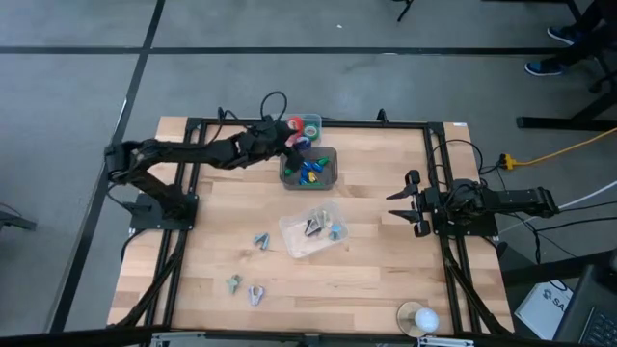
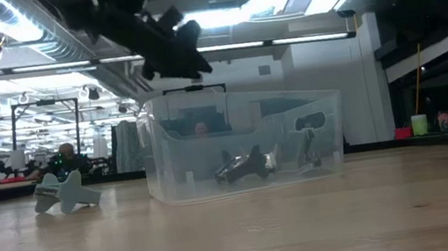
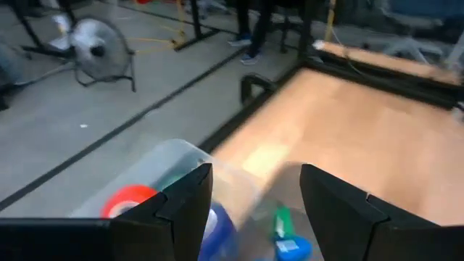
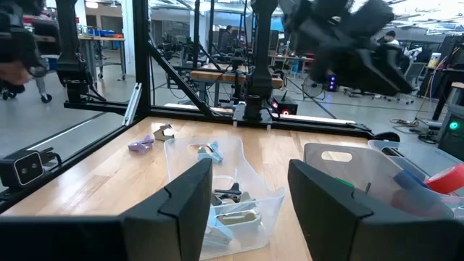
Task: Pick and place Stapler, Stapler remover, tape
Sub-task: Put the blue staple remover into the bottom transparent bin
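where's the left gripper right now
In the high view the left gripper hangs open at the table's far edge, left of centre, over the rolls of tape and the far clear bin.

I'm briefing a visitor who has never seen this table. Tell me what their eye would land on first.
First, the left gripper, fingers open, reached out over the far edge of the table above a dark grey bin of bright blue and green pieces, with the red and green tape rolls just beyond. Next, the clear box mid-table holding small dark tools. The right gripper waits, open, at the right edge.
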